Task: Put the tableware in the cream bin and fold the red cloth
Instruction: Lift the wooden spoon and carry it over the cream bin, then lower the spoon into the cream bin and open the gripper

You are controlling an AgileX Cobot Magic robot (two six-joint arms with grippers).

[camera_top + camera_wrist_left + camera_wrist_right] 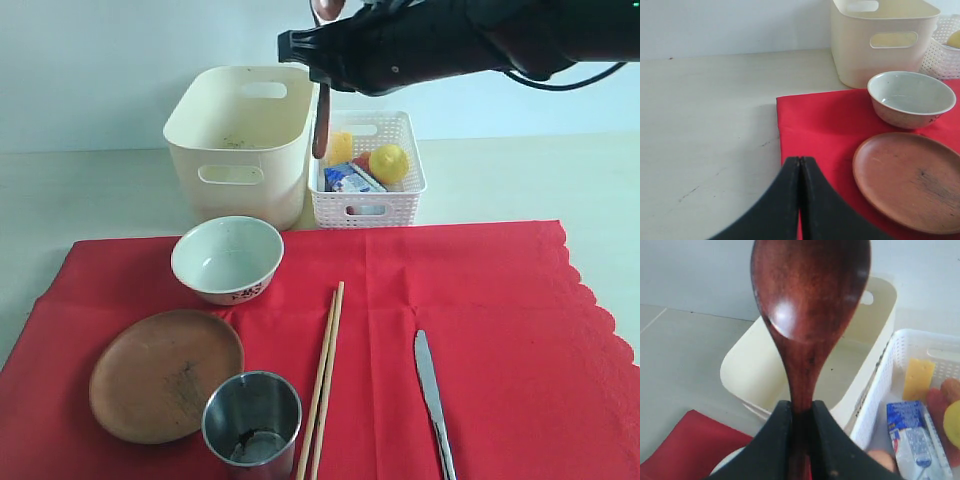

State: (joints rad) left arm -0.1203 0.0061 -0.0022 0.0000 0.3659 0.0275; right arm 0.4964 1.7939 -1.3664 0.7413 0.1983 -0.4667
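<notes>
The dark wooden spoon (320,125) is held upright in the right gripper (318,62), whose jaws are clamped on its handle below the bowl end. It is raised above the table, and in the exterior view it is seen against the meeting edges of the cream bin (250,200) and the white lattice basket (365,208). The left gripper (800,161) is closed on nothing and is poised over the near corner of the red cloth (500,330).

On the cloth are laid the pale bowl (227,258), the round brown plate (165,373), the steel cup (252,418), the wooden chopsticks (324,375) and the metal knife (432,400). The cup is set just beside the plate, and the knife is well apart to the right.

A dark printed mark is seen low on the bowl's outside, but it cannot be read. In the basket a blue and white carton (352,180) is printed with lettering too small to be made out; a lemon (389,163) and cheese (341,148) are kept beside it.
</notes>
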